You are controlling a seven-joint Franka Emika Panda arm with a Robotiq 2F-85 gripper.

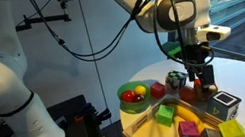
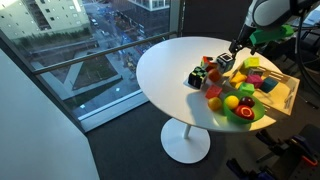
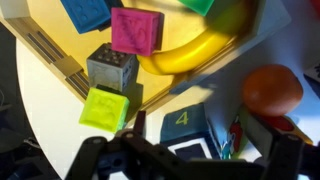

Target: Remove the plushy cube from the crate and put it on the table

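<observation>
The plushy cube [image 3: 185, 130], dark with a pale square outline and a "4" on one face, stands on the white table [image 2: 165, 70] just outside the crate's corner. It shows in both exterior views [image 1: 226, 104] [image 2: 197, 75]. The pale-yellow crate [image 1: 166, 130] [image 2: 290, 95] [image 3: 55, 50] holds several coloured cubes and a banana [image 3: 200, 50]. My gripper [image 1: 200, 73] [image 2: 240, 47] [image 3: 190, 162] is open and empty. It hovers above the table beside the crate, with the plushy cube showing between its fingers in the wrist view.
A red cube [image 1: 196, 90] [image 2: 212, 72] and a black spotted cube [image 1: 173, 78] [image 2: 225, 60] stand next to the plushy cube. A green bowl [image 1: 133, 99] [image 2: 240, 112] with fruit sits by the crate. An orange [image 3: 272, 90] lies on the table.
</observation>
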